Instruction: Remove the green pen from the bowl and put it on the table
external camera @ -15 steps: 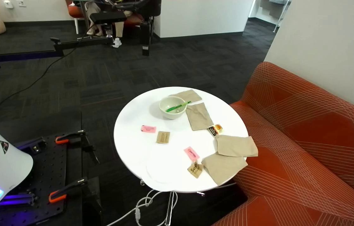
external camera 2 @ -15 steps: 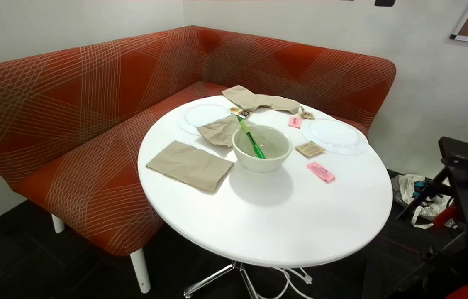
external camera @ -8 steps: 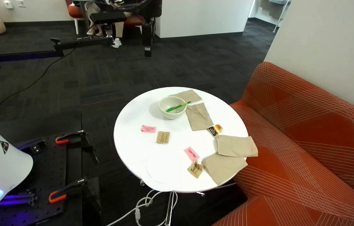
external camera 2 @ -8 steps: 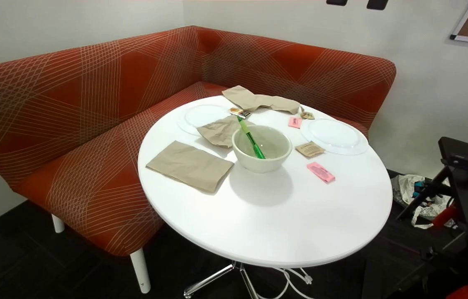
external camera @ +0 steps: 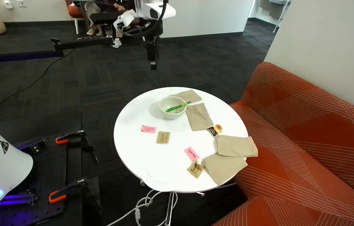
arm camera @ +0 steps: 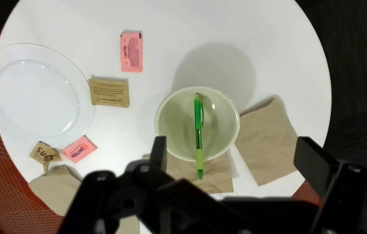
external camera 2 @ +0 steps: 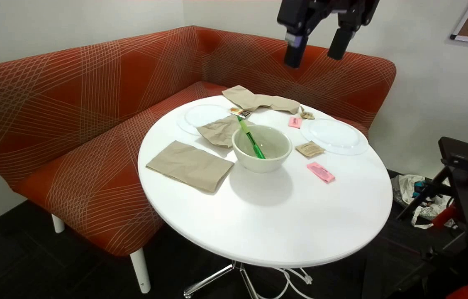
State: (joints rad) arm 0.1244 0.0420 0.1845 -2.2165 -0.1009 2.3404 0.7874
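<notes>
The green pen (external camera: 180,106) leans in the whitish bowl (external camera: 172,115), its tip sticking out past the rim. Both also show in an exterior view, the pen (external camera 2: 251,138) and the bowl (external camera 2: 261,165), and in the wrist view, the pen (arm camera: 198,123) and the bowl (arm camera: 175,125). The bowl stands on the round white table (external camera: 133,147). My gripper (external camera 2: 315,56) is open and empty, well above the table. In the wrist view the gripper's (arm camera: 230,151) fingers are wide apart, with the pen's tip end between them in the picture, nearer the left finger.
Tan napkins (external camera 2: 190,166) lie beside the bowl. Pink packets (arm camera: 131,52) and brown packets (arm camera: 109,92) lie on the table. A white plate (arm camera: 37,97) sits near the edge. A red bench (external camera: 290,150) runs along the table.
My gripper has come down towards the table, and more of its fingers and the arm now show in both exterior views. The pen and bowl have not moved.
</notes>
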